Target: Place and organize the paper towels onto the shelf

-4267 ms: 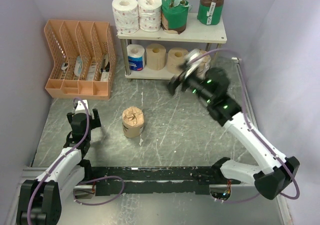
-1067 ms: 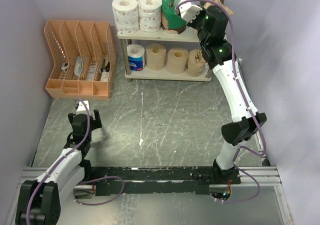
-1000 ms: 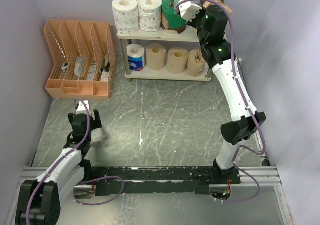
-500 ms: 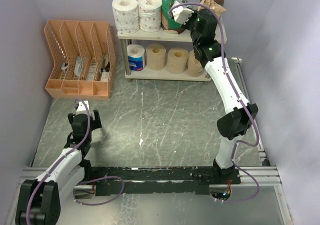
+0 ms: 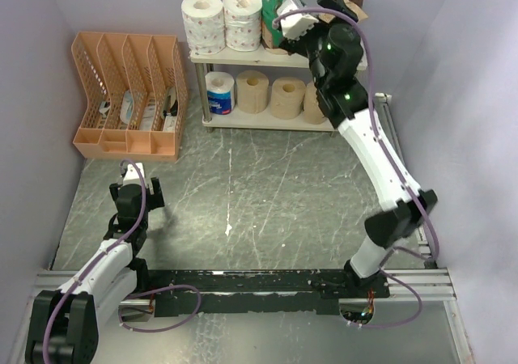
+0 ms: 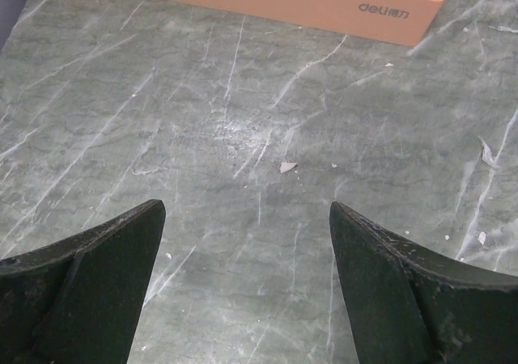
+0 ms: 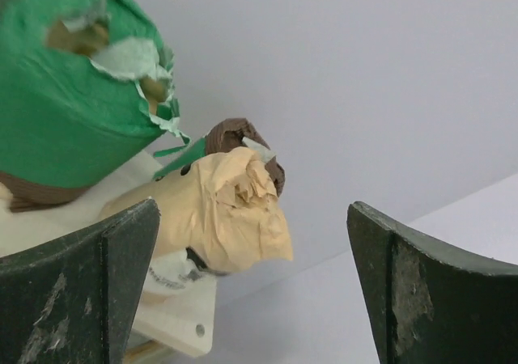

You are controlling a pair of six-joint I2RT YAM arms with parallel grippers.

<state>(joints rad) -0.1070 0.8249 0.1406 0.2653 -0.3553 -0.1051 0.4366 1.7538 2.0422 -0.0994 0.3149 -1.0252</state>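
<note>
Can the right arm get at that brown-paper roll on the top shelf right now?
Probably yes: the right pincer stands open facing the brown-paper roll, nothing between them; the green roll sits off to one side.

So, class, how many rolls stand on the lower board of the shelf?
4, in a row: a blue-and-white roll at the left, two tan rolls next, a brown roll at the right end, partly behind the arm. More may hide behind.

L pincer (image 6: 247,209), R pincer (image 7: 252,209): both agape
</note>
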